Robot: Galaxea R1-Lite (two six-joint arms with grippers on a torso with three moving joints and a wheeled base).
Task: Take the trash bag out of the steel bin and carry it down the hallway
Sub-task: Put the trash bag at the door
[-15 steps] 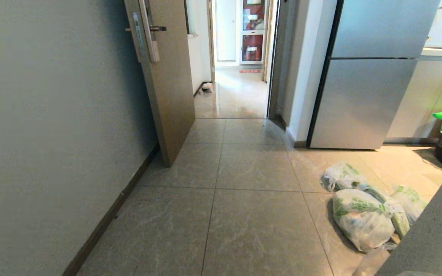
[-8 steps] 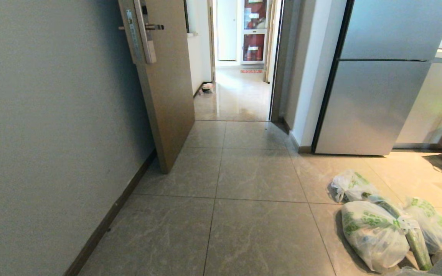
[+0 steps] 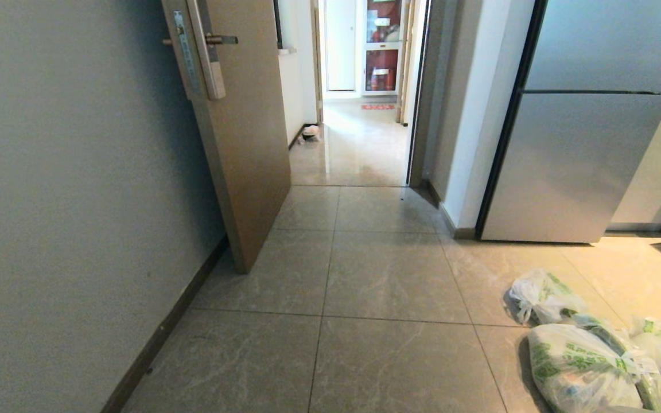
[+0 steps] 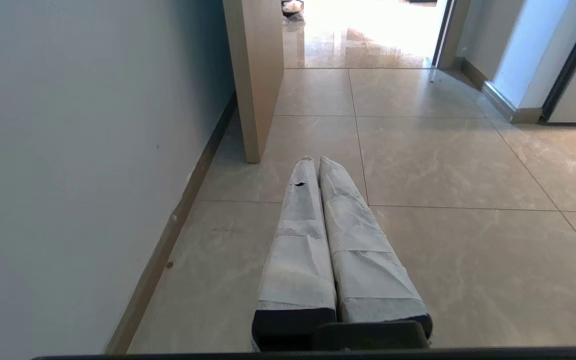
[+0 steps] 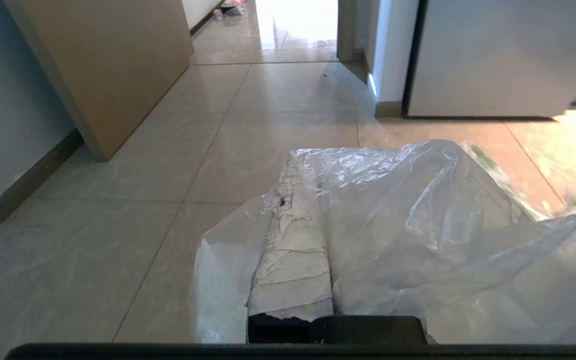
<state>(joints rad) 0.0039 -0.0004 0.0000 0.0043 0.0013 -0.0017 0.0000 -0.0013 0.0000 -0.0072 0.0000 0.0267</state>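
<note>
The trash bag [image 5: 418, 225], thin clear wrinkled film, drapes over my right gripper [image 5: 310, 172], which is shut on it; the film covers one finger and hangs to the side just above the grey floor tiles. My left gripper [image 4: 315, 160] is shut with nothing in it, its two white-wrapped fingers pressed together over the floor near the grey wall. The hallway [image 3: 359, 149], with glossy beige tiles, lies ahead through the open doorway and also shows as the bright hallway floor [image 4: 363, 35] in the left wrist view. The steel bin is out of view. Neither arm shows in the head view.
An open wooden door [image 3: 244, 143] stands at the doorway's left, along a grey wall [image 3: 78, 201]. A steel fridge [image 3: 583, 160] is on the right. White bags with green print [image 3: 583, 367] lie on the floor at the right. A small object [image 3: 310, 133] sits by the hallway wall.
The whole head view has shifted: door slid left and lower, fridge and printed bags right and lower, and the green-lined basket has almost left the picture, so the camera has moved. The grippers stay shut.
</note>
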